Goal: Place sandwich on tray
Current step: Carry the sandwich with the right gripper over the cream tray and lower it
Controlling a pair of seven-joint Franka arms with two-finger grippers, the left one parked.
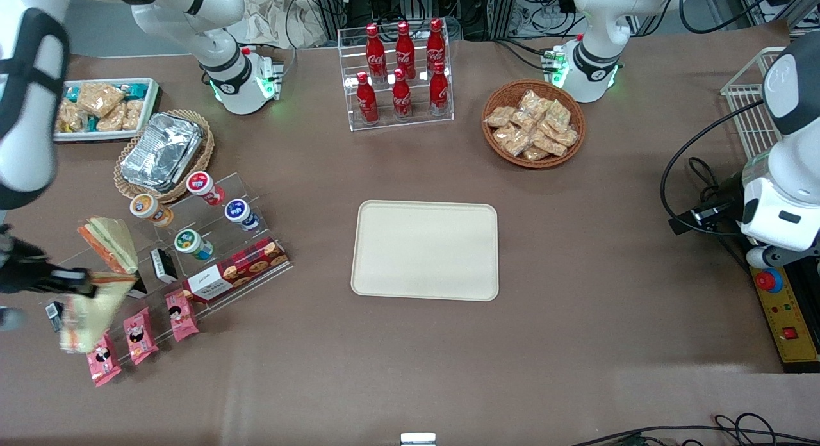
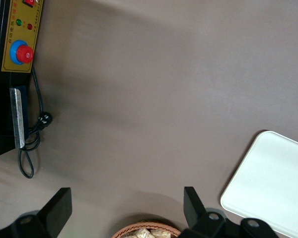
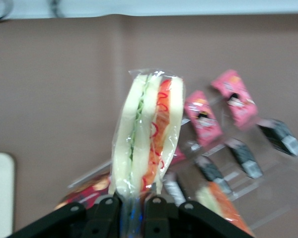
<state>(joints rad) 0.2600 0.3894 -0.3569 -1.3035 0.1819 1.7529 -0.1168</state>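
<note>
Plastic-wrapped sandwich (image 3: 148, 144) hung pinched in the end effector (image 3: 131, 206), well apart from the tray (image 1: 425, 250); its slippery wrap might slide out.

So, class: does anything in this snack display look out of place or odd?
Yes. One sandwich is off its stand, pinched in the gripper above the pink packets. The tray is bare; nothing looks spilled.

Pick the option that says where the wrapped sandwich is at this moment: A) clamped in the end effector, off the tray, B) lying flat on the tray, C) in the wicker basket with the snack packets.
A: the end effector is shut on the sandwich above the display stand, and the tray lies bare toward the table's middle.
</note>
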